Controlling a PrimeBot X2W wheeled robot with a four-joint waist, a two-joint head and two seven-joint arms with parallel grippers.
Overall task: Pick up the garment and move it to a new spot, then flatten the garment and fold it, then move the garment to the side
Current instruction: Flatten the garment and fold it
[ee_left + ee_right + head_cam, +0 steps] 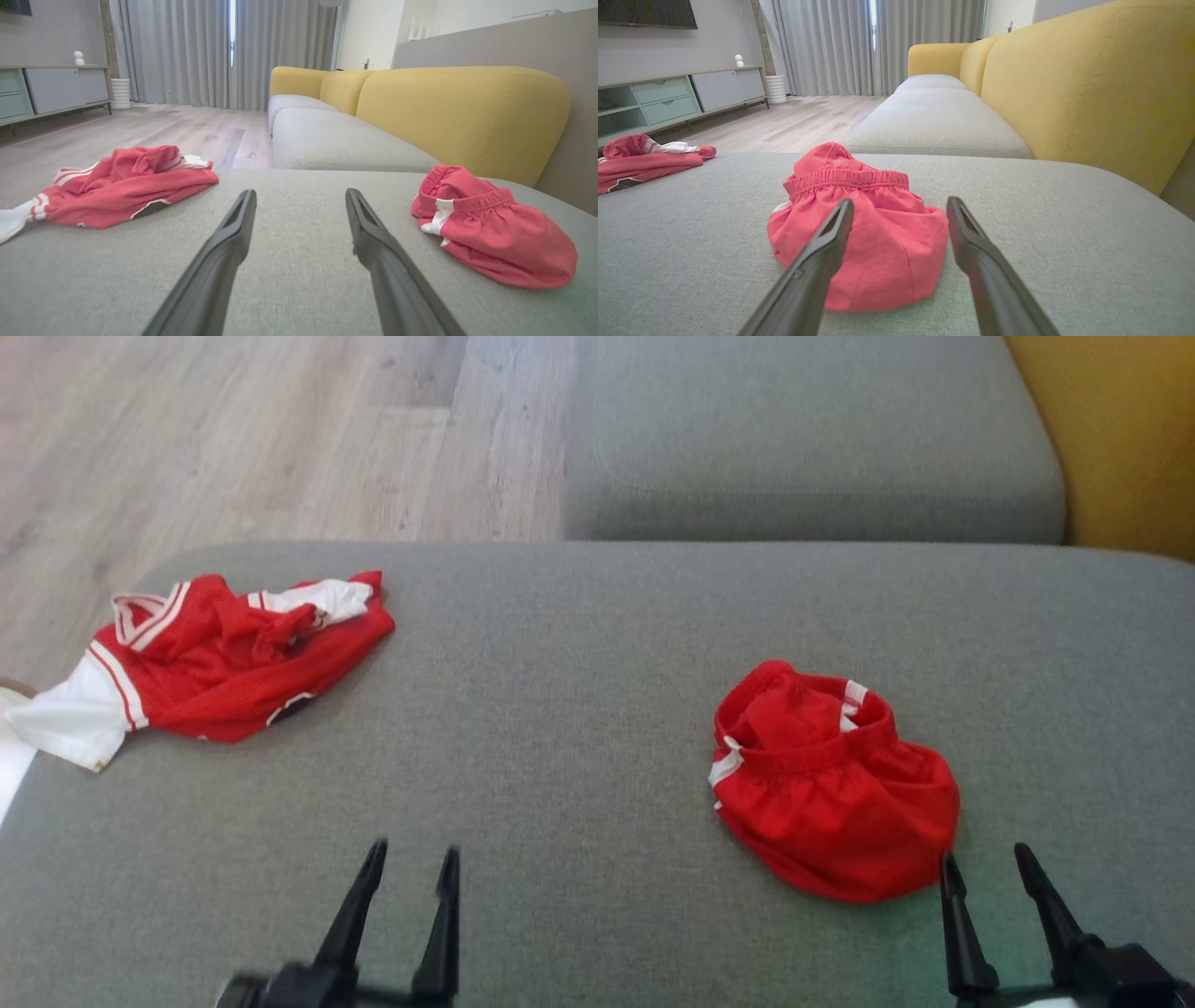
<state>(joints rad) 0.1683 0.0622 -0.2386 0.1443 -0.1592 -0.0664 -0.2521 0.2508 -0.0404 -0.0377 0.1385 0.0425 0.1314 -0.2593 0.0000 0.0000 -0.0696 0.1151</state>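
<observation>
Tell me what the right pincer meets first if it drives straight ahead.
Probably the bunched red shorts, lying just ahead of the right pincer on the grey cushion; depth is uncertain.

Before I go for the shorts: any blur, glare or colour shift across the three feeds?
Head view: soft overall, the left gripper smeared at its base by the bottom edge, the red shorts deeply saturated. Left wrist view: the shorts wash out to pink, and the gap between the curtains is blown out white. Right wrist view: same pink cast, even light, no glare on the shorts.
</observation>
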